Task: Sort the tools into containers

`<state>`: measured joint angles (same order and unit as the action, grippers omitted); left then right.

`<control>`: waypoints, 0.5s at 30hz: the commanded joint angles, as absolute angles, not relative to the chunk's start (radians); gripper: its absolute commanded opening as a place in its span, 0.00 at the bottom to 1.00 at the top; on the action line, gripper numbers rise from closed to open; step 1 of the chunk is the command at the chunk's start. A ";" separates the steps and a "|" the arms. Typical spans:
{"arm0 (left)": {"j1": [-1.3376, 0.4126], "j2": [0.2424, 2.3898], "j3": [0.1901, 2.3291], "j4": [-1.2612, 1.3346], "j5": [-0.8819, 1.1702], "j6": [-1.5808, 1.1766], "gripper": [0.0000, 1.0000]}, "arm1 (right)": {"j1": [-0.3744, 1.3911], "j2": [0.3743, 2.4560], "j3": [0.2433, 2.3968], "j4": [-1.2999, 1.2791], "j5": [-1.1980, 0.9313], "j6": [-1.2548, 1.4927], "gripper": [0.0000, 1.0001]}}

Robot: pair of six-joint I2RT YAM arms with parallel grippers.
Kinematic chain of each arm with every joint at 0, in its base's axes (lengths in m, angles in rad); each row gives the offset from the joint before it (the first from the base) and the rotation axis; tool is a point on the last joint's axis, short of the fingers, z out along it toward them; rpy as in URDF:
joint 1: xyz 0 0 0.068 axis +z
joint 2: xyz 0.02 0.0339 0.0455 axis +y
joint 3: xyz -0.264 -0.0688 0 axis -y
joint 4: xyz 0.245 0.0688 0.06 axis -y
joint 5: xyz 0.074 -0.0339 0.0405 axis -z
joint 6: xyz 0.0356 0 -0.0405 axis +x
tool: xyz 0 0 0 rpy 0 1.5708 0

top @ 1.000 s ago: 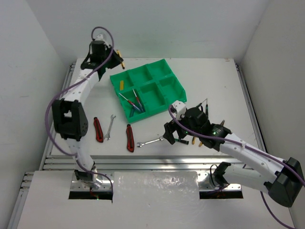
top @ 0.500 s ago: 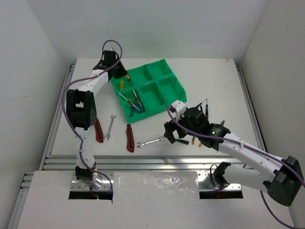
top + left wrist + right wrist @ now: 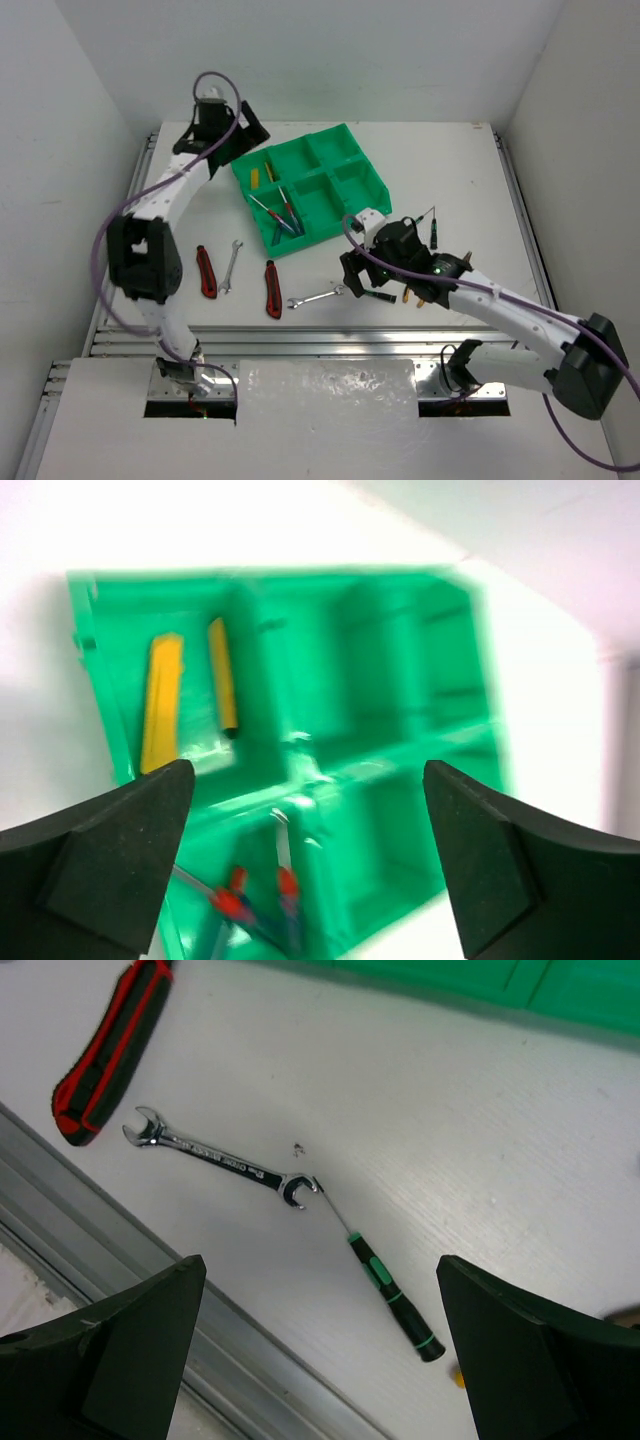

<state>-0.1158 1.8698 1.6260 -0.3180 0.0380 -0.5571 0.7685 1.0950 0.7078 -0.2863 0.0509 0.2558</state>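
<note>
The green tray [image 3: 345,150] lies at the table's back centre. Its left corner compartment holds a yellow knife [image 3: 162,715] and a thin yellow-handled tool [image 3: 222,675]. The compartment next to it, nearer me, holds several red-and-blue screwdrivers [image 3: 282,216]. My left gripper [image 3: 248,128] hangs open and empty above the tray's left corner [image 3: 95,660]. My right gripper [image 3: 362,276] is open over a silver wrench [image 3: 220,1157] and a green-and-black screwdriver [image 3: 392,1298], whose tip touches the wrench. A red knife [image 3: 110,1050] lies left of them.
A second red knife [image 3: 206,271] and a small wrench [image 3: 231,265] lie at the front left. Another dark screwdriver [image 3: 433,228] and yellow pliers handles [image 3: 415,296] sit by my right arm. A metal rail [image 3: 150,1260] runs along the near table edge.
My left gripper has opened and pulled back a little. The thin yellow-handled tool it carried now lies in the tray beside the yellow knife. My right gripper shifted slightly left.
</note>
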 commanded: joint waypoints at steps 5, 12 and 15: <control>-0.121 1.162 1.297 -0.296 -0.121 -0.640 1.00 | 0.917 1.348 0.887 -0.287 0.282 0.469 0.99; -0.118 0.741 1.011 -0.478 -0.313 -0.490 1.00 | 1.071 1.684 1.142 -0.235 0.330 0.554 0.99; -0.118 0.646 0.987 -0.520 -0.264 -0.401 1.00 | 1.111 1.860 1.302 -0.302 0.357 0.567 0.99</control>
<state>-0.1173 0.6716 1.0252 -0.4229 -0.2508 -0.5148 1.0771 1.7557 1.1648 -0.2974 0.2935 0.5205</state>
